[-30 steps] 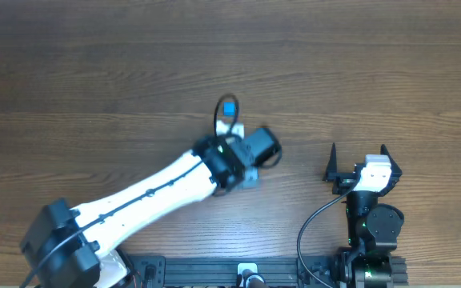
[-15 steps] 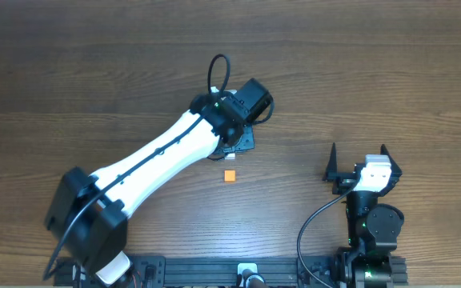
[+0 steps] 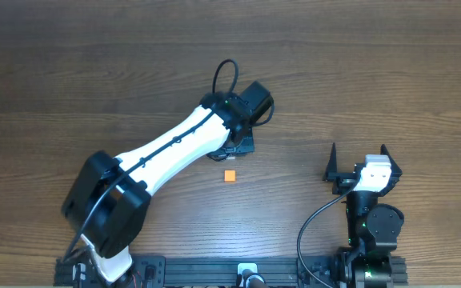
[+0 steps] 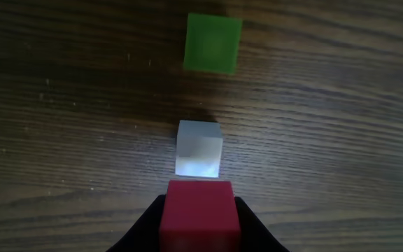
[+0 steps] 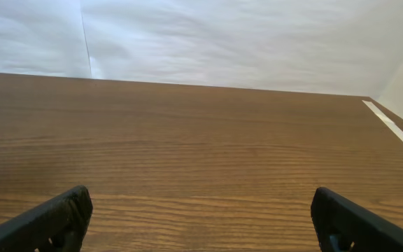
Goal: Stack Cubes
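The left hand [image 4: 197,218] is clamped on a red cube [image 4: 197,204], a black finger [image 4: 151,229] pressed to each side, holding it above the wooden worktop [image 4: 61,140]. Just beyond the red cube, a white cube [image 4: 199,148] sits on the wood; whether the two touch cannot be told. Farther on, roughly in line with them and apart from the white cube, a green cube [image 4: 213,43] lies flat on the worktop.

From above, the left arm [image 3: 174,148] stretches diagonally from its base at the lower left to the middle of the worktop. An orange cube [image 3: 230,176] lies alone on the wood near the arm's wrist, on the side toward the bases.

The right arm [image 3: 370,216] stands folded over its base at the right, well apart from the cubes. The right hand [image 3: 358,158] has its fingers [image 5: 58,217] spread wide apart with nothing between them, over bare wood, with a white wall [image 5: 243,42] beyond the worktop's far edge.
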Robot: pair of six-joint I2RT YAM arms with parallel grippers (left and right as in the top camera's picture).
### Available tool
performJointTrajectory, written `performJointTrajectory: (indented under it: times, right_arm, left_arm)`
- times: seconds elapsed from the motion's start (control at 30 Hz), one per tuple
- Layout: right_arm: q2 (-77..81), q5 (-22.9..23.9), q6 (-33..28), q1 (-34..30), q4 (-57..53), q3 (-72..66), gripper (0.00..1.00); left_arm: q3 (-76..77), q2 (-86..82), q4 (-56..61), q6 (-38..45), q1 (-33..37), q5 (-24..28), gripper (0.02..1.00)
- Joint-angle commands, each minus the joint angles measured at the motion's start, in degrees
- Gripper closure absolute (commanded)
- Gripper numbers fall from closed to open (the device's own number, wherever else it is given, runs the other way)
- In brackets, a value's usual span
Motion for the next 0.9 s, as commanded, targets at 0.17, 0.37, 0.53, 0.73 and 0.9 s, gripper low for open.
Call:
performJointTrajectory:
  times: [0.17, 0.37, 0.53, 0.73, 0.9]
  right_arm:
    - [-0.52, -0.28, -0.28, 0.26, -0.17, -0.31, 0.009]
    - [-0.52, -0.28, -0.28, 0.26, -0.17, -0.31, 0.009]
    - [-0.52, -0.28, -0.28, 0.26, -0.17, -0.31, 0.007]
    - [-0.52, -0.28, -0.28, 0.26, -0.17, -0.31, 0.007]
    - [-0.52, -0.28, -0.28, 0.26, -0.17, -0.31, 0.009]
  left_arm:
    - [0.35, 2.40, 0.81, 0.61, 0.66, 0.61, 0.976]
    - [0.35, 3.50, 0.83, 0.63, 0.83, 1.01, 0.976]
    - [0.35, 3.54, 0.83, 0.61, 0.85, 0.98, 0.972]
    - [0.35, 3.91, 0.83, 0.39, 0.85, 1.01, 0.969]
    - [0.35, 3.98, 1.05, 0.17, 0.87, 0.98, 0.967]
